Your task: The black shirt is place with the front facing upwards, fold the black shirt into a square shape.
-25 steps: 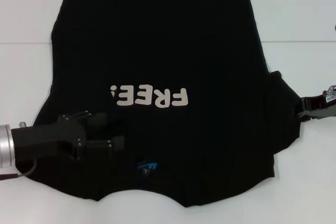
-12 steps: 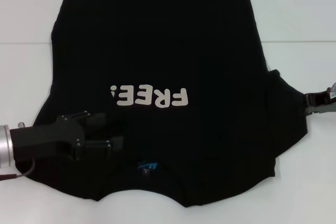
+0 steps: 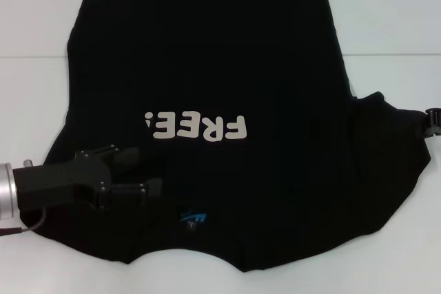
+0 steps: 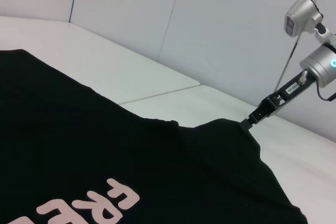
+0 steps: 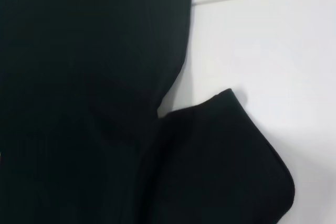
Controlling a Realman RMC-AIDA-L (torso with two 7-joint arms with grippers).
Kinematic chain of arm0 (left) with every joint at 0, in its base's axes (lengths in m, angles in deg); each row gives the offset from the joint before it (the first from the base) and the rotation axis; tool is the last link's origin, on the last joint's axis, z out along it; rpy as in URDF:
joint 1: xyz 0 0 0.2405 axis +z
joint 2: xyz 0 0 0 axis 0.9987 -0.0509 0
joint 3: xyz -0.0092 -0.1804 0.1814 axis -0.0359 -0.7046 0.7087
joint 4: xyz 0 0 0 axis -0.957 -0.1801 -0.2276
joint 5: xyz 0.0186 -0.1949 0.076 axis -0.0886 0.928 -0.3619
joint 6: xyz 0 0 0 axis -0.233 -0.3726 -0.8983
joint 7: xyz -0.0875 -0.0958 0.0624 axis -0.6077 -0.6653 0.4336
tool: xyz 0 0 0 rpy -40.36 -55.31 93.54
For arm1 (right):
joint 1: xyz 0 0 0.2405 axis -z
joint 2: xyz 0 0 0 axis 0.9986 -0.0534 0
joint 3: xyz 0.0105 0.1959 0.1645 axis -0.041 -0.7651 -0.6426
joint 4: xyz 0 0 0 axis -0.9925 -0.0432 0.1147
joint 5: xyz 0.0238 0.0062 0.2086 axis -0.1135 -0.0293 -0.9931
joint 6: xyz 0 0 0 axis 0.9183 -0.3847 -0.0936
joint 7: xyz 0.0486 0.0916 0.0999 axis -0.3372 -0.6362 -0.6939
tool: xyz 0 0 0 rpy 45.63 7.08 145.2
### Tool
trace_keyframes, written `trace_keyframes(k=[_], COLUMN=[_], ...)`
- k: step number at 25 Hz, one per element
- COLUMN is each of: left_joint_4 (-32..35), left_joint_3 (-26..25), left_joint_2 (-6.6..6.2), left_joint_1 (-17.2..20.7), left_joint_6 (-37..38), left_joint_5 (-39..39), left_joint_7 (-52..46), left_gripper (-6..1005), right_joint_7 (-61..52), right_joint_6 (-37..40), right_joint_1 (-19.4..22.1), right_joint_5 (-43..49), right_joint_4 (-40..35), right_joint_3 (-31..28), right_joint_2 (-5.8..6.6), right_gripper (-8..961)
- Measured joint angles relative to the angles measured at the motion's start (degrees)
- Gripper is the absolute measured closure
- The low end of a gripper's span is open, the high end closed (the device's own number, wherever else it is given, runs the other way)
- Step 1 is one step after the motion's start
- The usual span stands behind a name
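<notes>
item: black shirt (image 3: 220,87), white "free!" print (image 3: 196,127) upside down to you, blue neck label (image 3: 193,217) unreadable. left claw (image 3: 148,170) parted over the shoulder, gripping nothing you can see. right claw (image 3: 432,120) pinched on the sleeve tip, mostly cut off.

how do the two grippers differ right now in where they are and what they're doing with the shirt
The left gripper lies over the black shirt near its collar, open and holding no cloth; the right gripper sits at the far right sleeve tip, shut on the shirt. The left shows nearly whole in the head view; the right is mostly out of view. At the right the sleeve is drawn taut outward. Both are black.
</notes>
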Motion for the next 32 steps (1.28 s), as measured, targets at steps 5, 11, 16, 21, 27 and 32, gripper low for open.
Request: trace_keyframes(k=[5,11,16,21,27,32], left_joint_4=[0.00,0.00,0.00,0.00,-0.17,-0.42], left_joint_3=[-0.02,-0.02,0.13,0.02,-0.18,-0.33], left_joint_2=[0.00,0.00,0.10,0.23,0.37,0.40], left_joint_1=[0.00,-0.04,-0.10,0.05,0.28,0.44], left_joint_6=[0.00,0.01,0.00,0.00,-0.12,-0.13], left_joint_5=[0.01,0.00,0.00,0.03,0.27,0.88], left_joint_7=[0.00,0.01,0.01,0.01,-0.54,-1.50], left_gripper=[43,44,45,46,47,48], right_joint_7=[0.51,3.36,4.20,4.22,4.17,7.44], right_joint_6=[0.32,1.83,2.18,0.93,-0.48,0.02], right_joint_1=[0.23,-2.15,-5.24,-7.98,-10.37,-8.26], right_joint_5=[-0.60,-1.69,-1.62,-1.56,-2.05,-9.67], right_joint_4=[-1.16,-1.89,-1.92,-2.01,-1.38,-1.32], right_joint_3=[-0.89,0.41,4.74,9.33,12.82,12.50], right_joint_2=[0.18,-0.83,-2.56,-5.09,-6.99,-6.40], right_gripper=[949,948,945,943,940,938])
